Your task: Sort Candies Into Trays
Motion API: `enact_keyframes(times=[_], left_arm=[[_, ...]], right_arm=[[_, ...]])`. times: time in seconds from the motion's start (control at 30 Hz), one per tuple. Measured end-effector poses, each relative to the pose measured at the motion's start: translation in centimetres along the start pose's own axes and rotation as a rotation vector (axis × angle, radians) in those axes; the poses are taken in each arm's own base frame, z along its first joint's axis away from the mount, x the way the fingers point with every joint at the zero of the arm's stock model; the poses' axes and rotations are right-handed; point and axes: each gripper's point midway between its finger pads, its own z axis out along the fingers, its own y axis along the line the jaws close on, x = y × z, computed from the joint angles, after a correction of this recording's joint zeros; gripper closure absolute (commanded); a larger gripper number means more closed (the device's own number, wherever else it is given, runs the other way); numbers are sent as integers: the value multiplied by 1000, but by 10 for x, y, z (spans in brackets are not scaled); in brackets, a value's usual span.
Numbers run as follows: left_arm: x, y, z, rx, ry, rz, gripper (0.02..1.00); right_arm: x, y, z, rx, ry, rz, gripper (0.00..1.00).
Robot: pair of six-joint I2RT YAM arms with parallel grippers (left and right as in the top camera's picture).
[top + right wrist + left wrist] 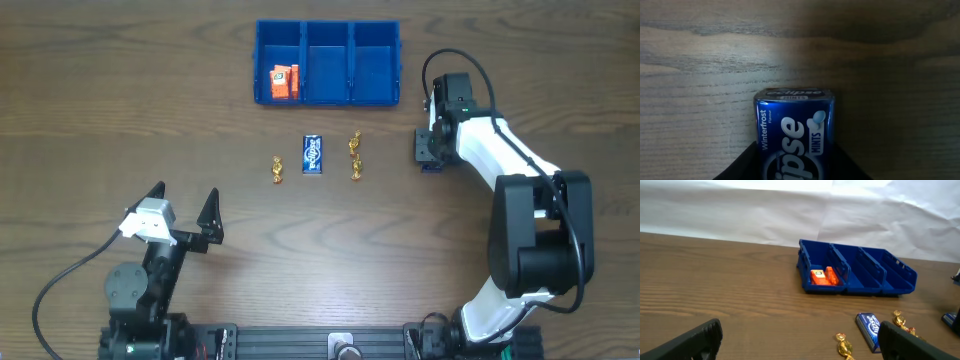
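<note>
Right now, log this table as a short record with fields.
tray: blue, three bins
left bin: orange candies
table: three gold candies and one mint box, loose in front of the tray
right jaws: shut on second mint box, to the right of the tray
left jaws: open, holding nothing
</note>
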Motion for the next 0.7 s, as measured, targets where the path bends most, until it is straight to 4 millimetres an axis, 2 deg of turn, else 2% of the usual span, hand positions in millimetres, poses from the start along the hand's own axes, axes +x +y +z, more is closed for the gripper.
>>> enact_keyframes(times=[0.13,0.23,0.3,0.43,0.53,0.63,0.7], left_arm=[[0,0,0,0,0,0,23],[0,0,0,0,0,0,20],[0,0,0,0,0,0,20],[0,0,0,0,0,0,23],[0,0,0,0,0,0,23],[0,0,0,0,0,0,20],[0,0,0,0,0,0,20]], right_arm=[[-3,10,-11,-2,21,-20,768],[-17,29,-30,-10,2,-49,772],[-35,49,-51,-25,-53,-72,774],[-80,104,-116,-63,-231,-112,772],[-107,144,-165,-100,-374,-128,774],[-120,174,-201,-136,-478,-128,774],[-125,183,-212,-142,-514,-115,774]])
